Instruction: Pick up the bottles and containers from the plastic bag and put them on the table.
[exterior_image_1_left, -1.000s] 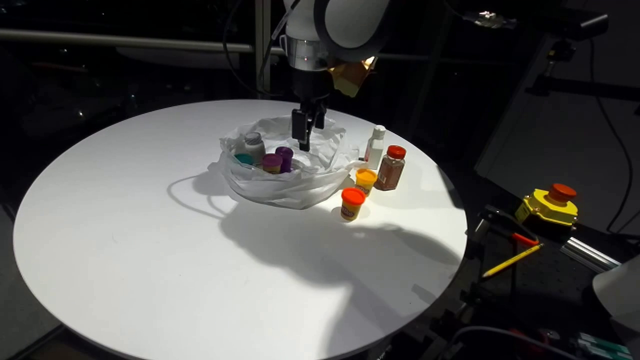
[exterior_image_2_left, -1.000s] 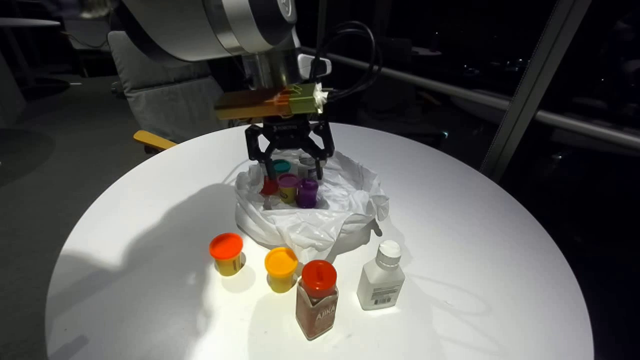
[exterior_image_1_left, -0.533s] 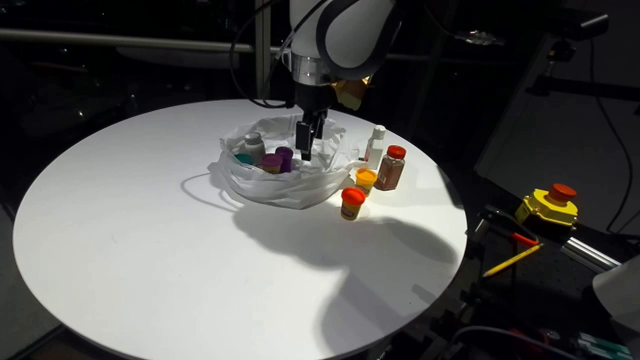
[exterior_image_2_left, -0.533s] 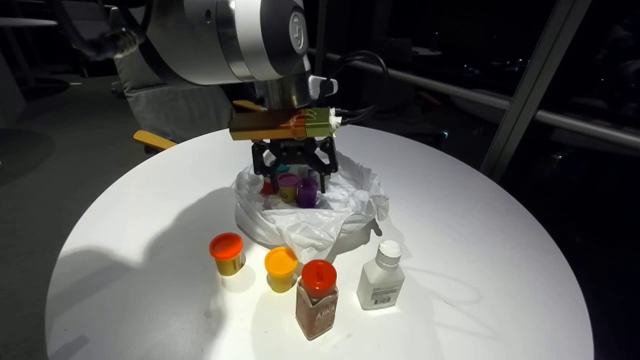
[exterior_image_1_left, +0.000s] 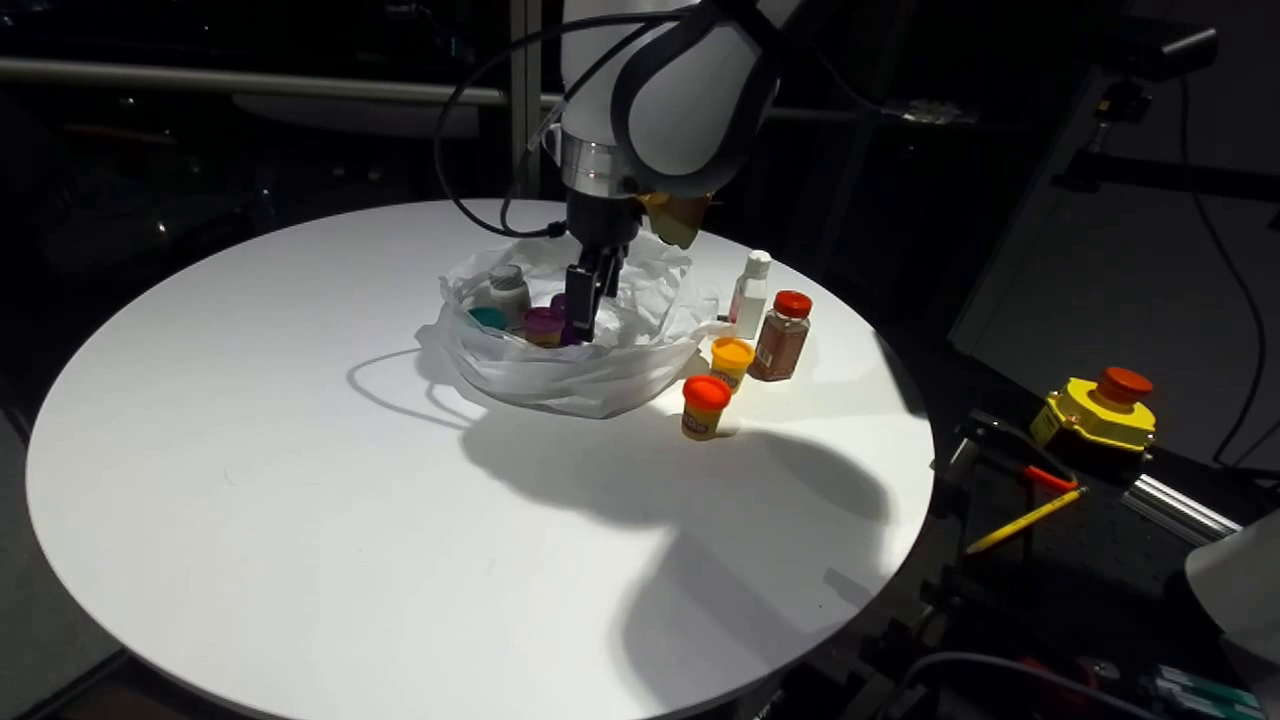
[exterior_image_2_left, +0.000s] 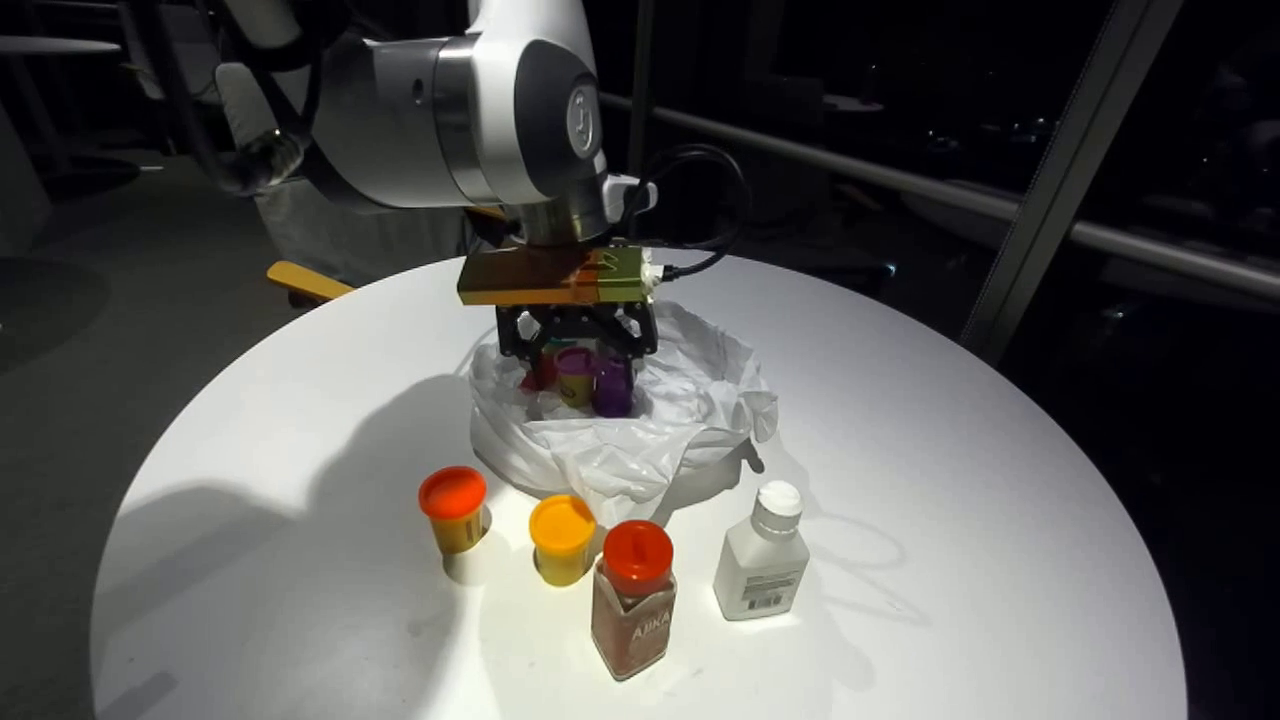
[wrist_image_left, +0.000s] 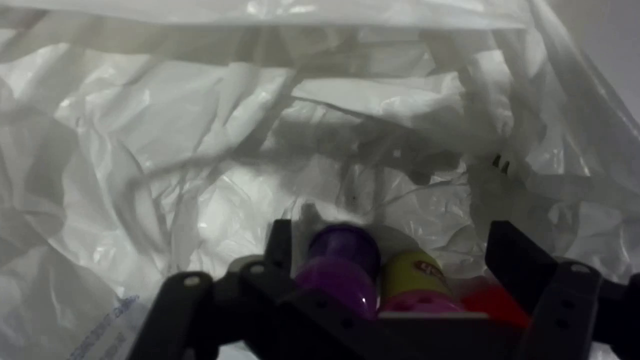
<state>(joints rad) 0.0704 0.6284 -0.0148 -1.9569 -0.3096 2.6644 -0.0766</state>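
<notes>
Round white table (exterior_image_1_left: 250, 520) first, with the crumpled plastic bag (exterior_image_1_left: 590, 388) in its far half in both exterior views. The gripper (wrist_image_left: 391, 234) is down inside the bag, fingers spread wide, nothing gripped as far as I can see (can't tell if a fingertip is brushing anything). On the table outside the bag there's the AJIKA jar (exterior_image_2_left: 636, 615), a white bottle (exterior_image_2_left: 762, 568), an orange-lidded Play-Doh tub (exterior_image_2_left: 562, 542) and a red-lidded Play-Doh tub (exterior_image_2_left: 453, 510), so 4 look done. In the bag: grey-capped bottle (exterior_image_1_left: 510, 297), purple jar (wrist_image_left: 342, 270), pink-lidded Play-Doh tub (wrist_image_left: 415, 277), a teal lid (exterior_image_1_left: 488, 317) and something red (wrist_image_left: 497, 302) I can't make out.

I'd guess the purple jar is the target. Thing is, the pink-lidded Play-Doh tub sits between the fingers too, so closing now probably pinches 2 and something slips. Maybe rotate the gripper so the fingers straddle just 1 from near and far, go low on the body instead of the lid, and mind the loose plastic or it'll come up too. Then lift slow and straight, and set it upright on the table, well apart from the other 4.
</notes>
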